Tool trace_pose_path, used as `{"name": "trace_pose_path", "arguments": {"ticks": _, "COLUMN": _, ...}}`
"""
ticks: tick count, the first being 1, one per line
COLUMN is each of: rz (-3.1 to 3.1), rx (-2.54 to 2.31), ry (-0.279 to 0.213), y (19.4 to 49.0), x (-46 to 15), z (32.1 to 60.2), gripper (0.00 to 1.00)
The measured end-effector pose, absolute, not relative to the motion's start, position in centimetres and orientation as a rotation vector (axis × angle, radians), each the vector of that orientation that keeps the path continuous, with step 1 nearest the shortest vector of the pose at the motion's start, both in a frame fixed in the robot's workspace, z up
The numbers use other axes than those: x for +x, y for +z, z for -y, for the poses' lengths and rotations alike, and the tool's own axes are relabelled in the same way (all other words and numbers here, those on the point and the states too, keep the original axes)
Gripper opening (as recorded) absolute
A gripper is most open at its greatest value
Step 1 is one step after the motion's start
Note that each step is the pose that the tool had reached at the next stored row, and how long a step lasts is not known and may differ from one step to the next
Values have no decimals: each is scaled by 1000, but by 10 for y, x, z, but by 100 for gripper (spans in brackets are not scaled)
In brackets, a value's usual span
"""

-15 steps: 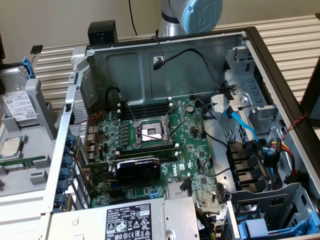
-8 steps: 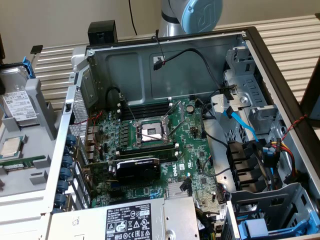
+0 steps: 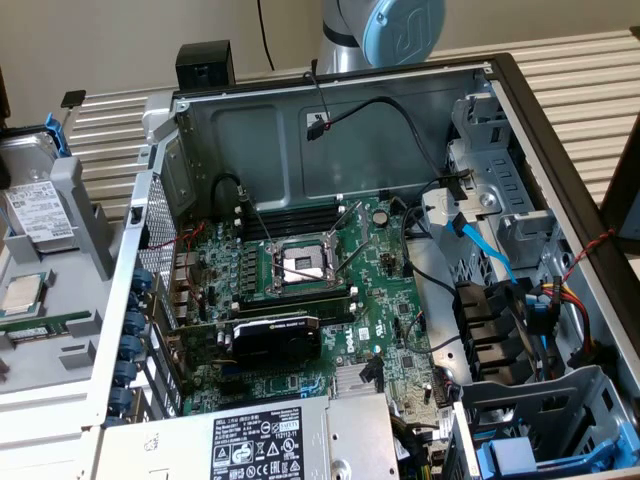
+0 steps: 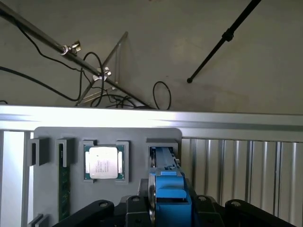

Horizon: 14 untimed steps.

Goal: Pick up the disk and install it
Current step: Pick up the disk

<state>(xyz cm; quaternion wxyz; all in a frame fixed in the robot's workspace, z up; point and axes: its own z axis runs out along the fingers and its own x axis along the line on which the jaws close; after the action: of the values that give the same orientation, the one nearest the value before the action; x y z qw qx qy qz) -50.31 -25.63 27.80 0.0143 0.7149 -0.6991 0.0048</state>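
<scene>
- disk (image 3: pixel 35 208) leans in the grey tray (image 3: pixel 88 205) at the exterior view's left, just above the cpu chip (image 3: pixel 22 290)
- gripper (image 4: pixel 170 215) sits around the disk's blue carrier
- clamped or loose: cannot tell

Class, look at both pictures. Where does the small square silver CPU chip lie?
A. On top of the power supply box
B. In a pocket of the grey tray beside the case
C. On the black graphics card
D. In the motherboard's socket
B: the CPU chip lies in a pocket of the grey tray, outside the computer case on the exterior view's left, near the disk.
</scene>
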Motion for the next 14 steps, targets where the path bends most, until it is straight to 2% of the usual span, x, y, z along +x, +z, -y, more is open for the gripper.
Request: {"name": "trace_pose_path", "arguments": {"ticks": 14, "rz": 2187, "rx": 2236, "ry": 43, "y": 297, "x": -504, "z": 256, "gripper": 37}}
